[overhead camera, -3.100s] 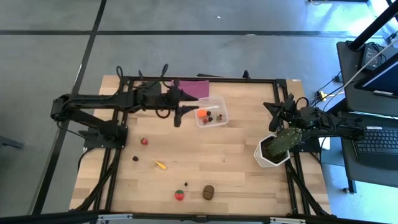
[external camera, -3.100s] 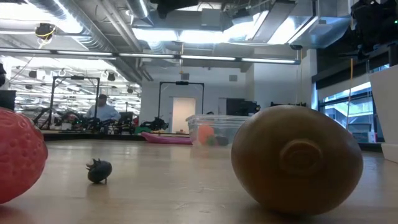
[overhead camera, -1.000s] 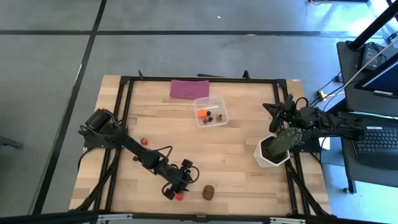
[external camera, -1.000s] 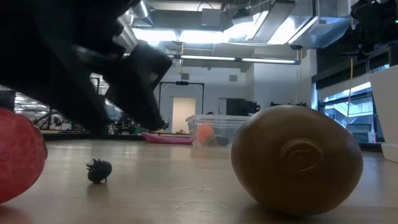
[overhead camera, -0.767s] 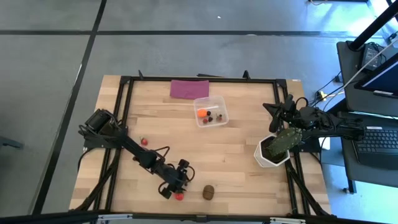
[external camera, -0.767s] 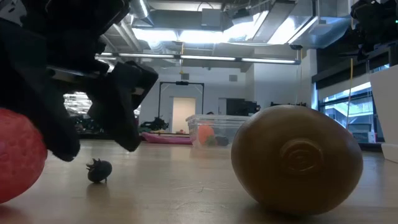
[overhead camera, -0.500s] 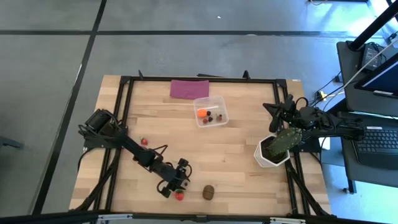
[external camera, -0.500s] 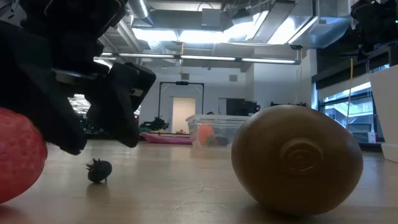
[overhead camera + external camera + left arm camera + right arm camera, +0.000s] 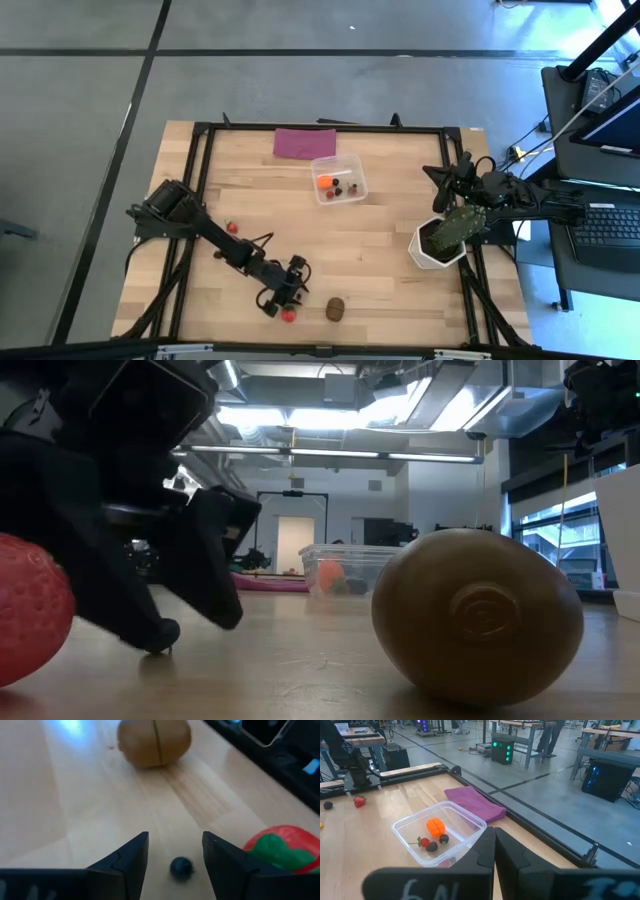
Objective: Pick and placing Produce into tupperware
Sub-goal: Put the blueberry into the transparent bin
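In the lower middle of the high view, the left gripper (image 9: 283, 296) is lowered to the tabletop (image 9: 390, 250), its jaws spread around a tiny dark bit (image 9: 181, 868). A strawberry (image 9: 280, 848) lies just beside it, and a brown oval lump (image 9: 336, 309) is seen near. The tupperware (image 9: 339, 179), at upper centre, holds an orange ball (image 9: 435, 826) and small pieces. At right, the right gripper (image 9: 494, 851) is held with jaws pressed together.
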{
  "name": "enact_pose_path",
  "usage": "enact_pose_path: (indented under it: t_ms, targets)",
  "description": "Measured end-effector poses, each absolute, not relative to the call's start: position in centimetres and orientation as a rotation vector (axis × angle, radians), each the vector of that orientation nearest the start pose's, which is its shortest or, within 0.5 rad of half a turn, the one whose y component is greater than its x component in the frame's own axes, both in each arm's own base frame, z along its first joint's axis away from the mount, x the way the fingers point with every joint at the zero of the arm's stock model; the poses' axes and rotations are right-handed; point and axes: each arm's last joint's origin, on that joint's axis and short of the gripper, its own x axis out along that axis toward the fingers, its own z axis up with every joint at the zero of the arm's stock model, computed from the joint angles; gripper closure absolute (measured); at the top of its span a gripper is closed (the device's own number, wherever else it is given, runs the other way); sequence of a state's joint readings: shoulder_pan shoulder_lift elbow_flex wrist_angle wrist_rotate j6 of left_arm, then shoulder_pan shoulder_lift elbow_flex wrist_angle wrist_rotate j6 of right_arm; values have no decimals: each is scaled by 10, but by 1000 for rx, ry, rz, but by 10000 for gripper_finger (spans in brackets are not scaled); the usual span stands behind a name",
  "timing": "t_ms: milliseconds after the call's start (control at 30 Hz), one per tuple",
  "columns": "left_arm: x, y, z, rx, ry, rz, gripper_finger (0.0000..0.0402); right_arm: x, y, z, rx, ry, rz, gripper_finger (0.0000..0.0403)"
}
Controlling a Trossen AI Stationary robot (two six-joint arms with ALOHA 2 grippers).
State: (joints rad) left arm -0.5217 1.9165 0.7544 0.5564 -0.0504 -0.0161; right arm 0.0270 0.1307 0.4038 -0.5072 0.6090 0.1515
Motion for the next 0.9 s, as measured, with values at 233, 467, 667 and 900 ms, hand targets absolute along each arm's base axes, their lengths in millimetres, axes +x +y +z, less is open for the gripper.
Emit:
enact_pose_path:
  t_ms: [233, 467, 667, 900]
  targets:
    - [296, -174, 84, 155, 592, -484, 244, 67, -15, 240, 70, 183, -595, 394]
    - [296, -175, 80, 159, 603, -485, 274, 67, -15, 240, 69, 184, -595, 394]
    - [295, -175, 78, 144, 636, -470, 293, 67, -15, 240, 69, 184, -595, 394]
    - [294, -174, 77, 117, 655, -451, 304, 67, -15, 240, 72, 183, -595, 394]
